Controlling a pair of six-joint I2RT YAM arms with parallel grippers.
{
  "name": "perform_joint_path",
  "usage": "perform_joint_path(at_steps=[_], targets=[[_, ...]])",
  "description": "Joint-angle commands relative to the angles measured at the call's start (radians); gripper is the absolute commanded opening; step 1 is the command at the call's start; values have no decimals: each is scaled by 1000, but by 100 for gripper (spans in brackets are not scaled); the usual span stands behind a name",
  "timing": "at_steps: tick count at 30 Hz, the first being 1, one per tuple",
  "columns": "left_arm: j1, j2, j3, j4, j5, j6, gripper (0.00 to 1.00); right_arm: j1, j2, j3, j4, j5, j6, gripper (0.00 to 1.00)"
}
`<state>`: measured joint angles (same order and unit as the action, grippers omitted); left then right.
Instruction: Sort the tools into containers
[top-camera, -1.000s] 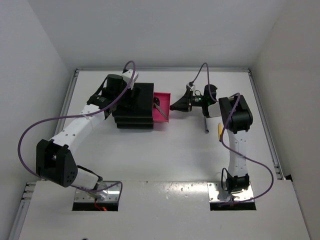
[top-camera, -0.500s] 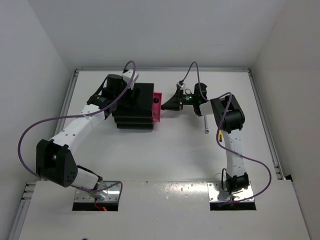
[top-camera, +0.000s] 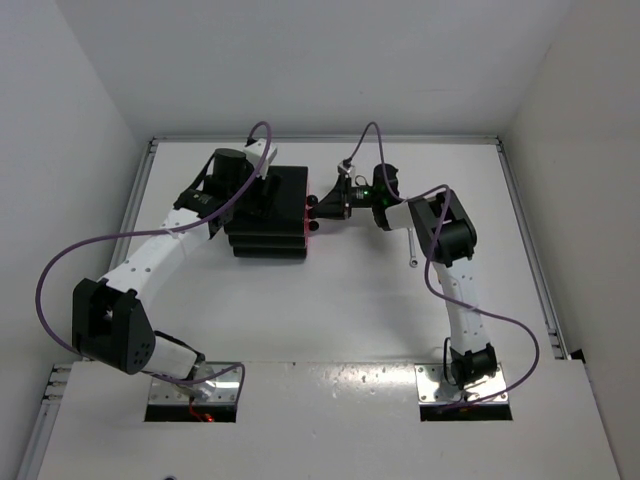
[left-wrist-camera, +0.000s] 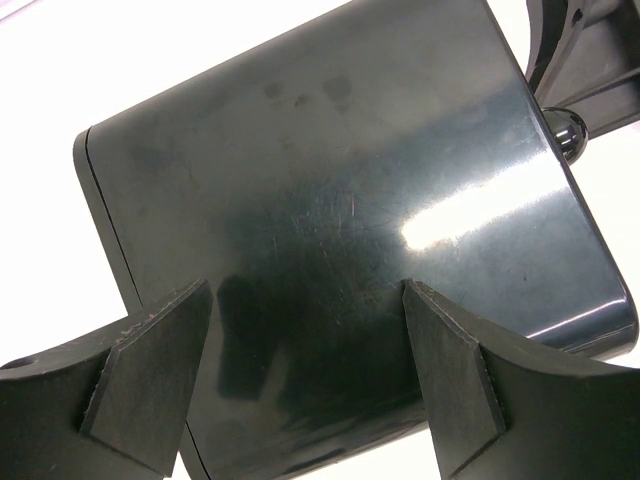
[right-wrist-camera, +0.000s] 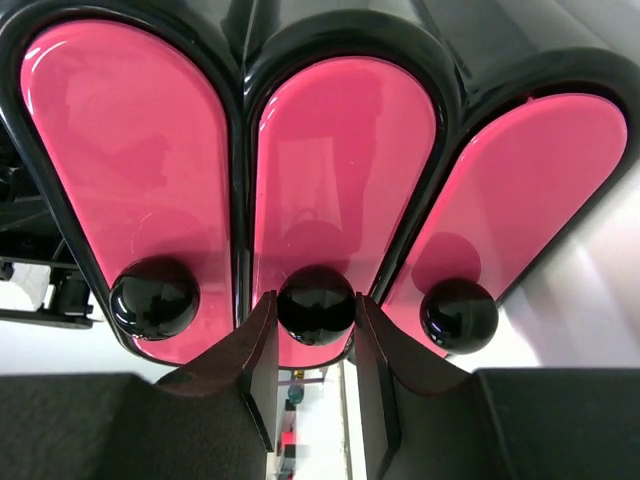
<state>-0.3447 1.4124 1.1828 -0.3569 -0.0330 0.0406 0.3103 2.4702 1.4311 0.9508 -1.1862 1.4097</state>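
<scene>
The black drawer unit (top-camera: 268, 222) stands at the back left of the table, and its glossy top (left-wrist-camera: 340, 200) fills the left wrist view. Its three magenta-pink containers (right-wrist-camera: 340, 160) are all pushed in, each with a round black knob. My right gripper (top-camera: 318, 205) (right-wrist-camera: 316, 302) is shut on the middle knob (right-wrist-camera: 316, 296), one finger on each side. My left gripper (top-camera: 262, 190) (left-wrist-camera: 305, 300) hangs open over the unit's top with nothing between its fingers. A thin silver wrench (top-camera: 413, 247) lies on the table to the right of the unit. I see no other tools.
White walls close in the table on three sides, and a raised rim (top-camera: 525, 220) runs along the right edge. The right arm (top-camera: 450, 260) reaches leftward across the back of the table. Purple cables loop off both arms.
My right gripper has moved left, pushing the open pink drawer, with a tool in it, fully into the unit. The left arm has not moved.
</scene>
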Motion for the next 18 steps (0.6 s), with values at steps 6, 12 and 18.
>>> perform_joint_path(at_steps=[6,12,18], targets=[[-10,13,-3,-50,-39,-1,84,29,-65,-70,68,-18,-54,54],[0,-23,-3,-19,-58,-10,84,-52,-259,-216,-33,-27,-182,55],[0,-23,8,-28,-27,-10,84,-123,-456,-183,-644,54,-748,52]])
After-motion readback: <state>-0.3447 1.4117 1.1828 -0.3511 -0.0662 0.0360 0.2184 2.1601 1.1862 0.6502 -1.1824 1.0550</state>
